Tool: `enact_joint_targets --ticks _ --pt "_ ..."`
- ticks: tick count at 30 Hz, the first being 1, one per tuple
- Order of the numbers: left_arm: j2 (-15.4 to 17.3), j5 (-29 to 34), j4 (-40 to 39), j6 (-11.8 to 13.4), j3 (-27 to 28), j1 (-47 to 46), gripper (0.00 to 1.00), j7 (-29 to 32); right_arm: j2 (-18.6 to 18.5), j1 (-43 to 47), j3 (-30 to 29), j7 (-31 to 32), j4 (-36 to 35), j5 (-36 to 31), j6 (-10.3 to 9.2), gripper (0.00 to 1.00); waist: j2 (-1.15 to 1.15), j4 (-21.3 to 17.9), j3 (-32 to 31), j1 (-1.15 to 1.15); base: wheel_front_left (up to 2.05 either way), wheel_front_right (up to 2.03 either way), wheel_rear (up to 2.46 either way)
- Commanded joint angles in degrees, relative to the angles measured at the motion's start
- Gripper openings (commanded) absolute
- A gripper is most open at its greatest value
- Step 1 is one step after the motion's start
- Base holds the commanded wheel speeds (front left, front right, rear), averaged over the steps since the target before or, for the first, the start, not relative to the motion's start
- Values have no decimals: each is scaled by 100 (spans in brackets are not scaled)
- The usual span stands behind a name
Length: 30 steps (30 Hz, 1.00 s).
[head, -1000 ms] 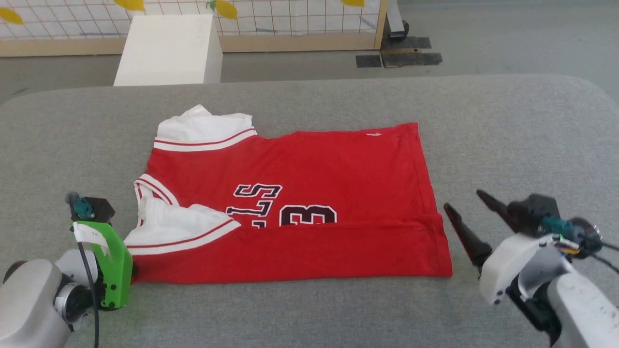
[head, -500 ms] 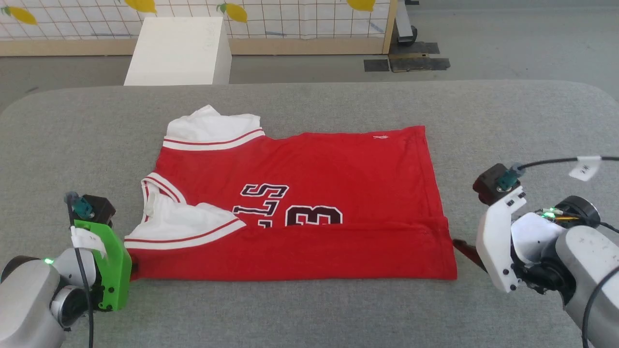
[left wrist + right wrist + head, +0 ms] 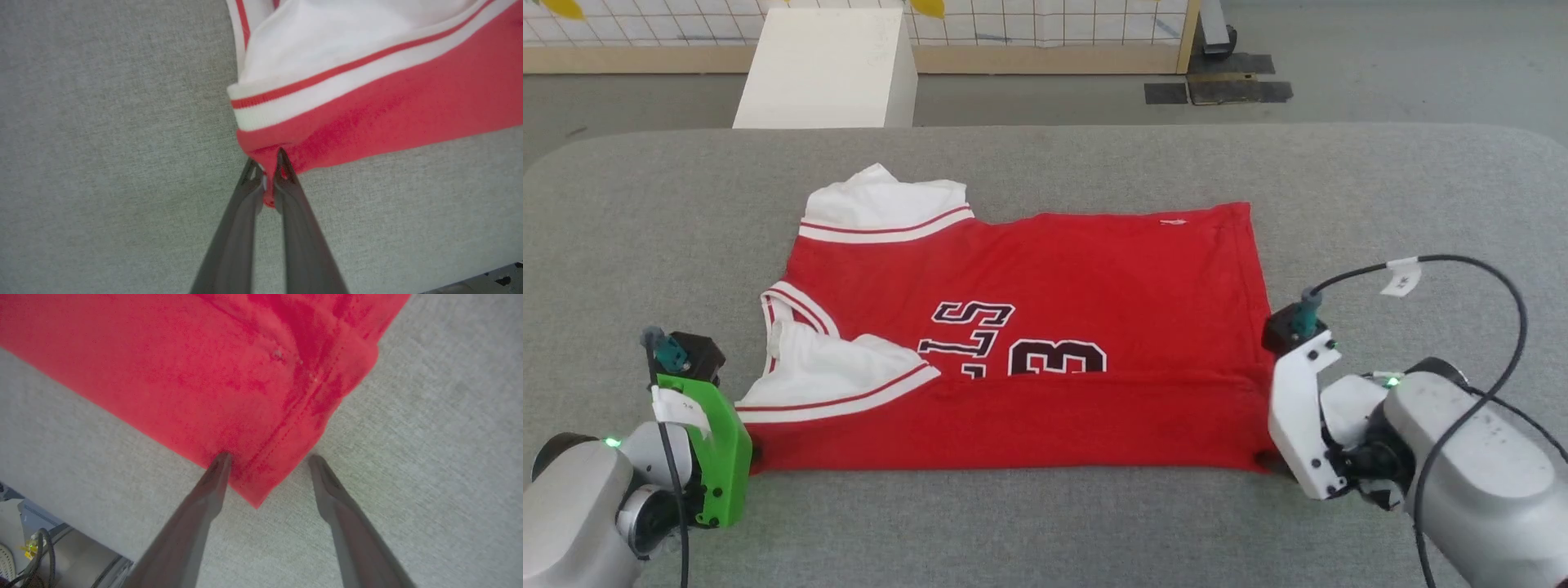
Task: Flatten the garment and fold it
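On my screen the only print I can read is on the red garment point(image 3: 1094, 269): black letters point(image 3: 968, 331) outlined in white, lying sideways to me. I make out an S farthest from the near edge of the table point(image 3: 1045, 531), then an L. A further letter is cut off by the folded-over near strip. Toward the hem sits a large numeral point(image 3: 1058, 358) in the same style, which I read as a 3, its near part covered too. A tiny white mark point(image 3: 1174, 221) at the garment's far edge is too small to read. The left cable's white tag point(image 3: 678, 406) and the right cable's white tag point(image 3: 1401, 282) carry faint marks I cannot make out.
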Motion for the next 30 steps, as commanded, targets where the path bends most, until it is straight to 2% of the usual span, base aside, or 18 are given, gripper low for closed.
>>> enact_joint_targets --ticks 1,6,7,8,9,18,22,30 --pt "-30 60 27 -13 -19 -88 0 -32 71 -63 95 -43 162 -20 -10 100 0 21 23 0 0 0 0" --pt "-74 78 81 -13 -64 -136 0 -60 229 -5 353 -218 577 -6 -10 100 0 56 43 0 0 0 0" --pt "-73 76 96 -13 -68 -135 0 -71 232 -5 415 -266 620 4 -10 88 0 54 43 0 0 0 0" --pt "-69 73 110 -13 -69 -131 0 -82 226 -14 458 -311 649 10 -10 9 0 48 41 0 0 0 0" --pt "-61 68 129 -13 -71 -118 0 -95 213 -34 491 -380 683 26 -10 0 0 35 32 0 0 0 0" --pt "-18 49 206 10 -80 99 0 -297 37 -182 646 -1089 482 373 -10 0 0 -68 -216 0 0 0 0" --pt "12 7 45 41 -22 305 0 -538 -233 -101 726 -1398 121 500 -10 0 0 -109 -401 0 0 0 0" --pt "394 -77 -782 244 115 1000 0 -838 -1024 357 674 -1692 -991 656 -10 0 0 -132 -692 0 0 0 0"
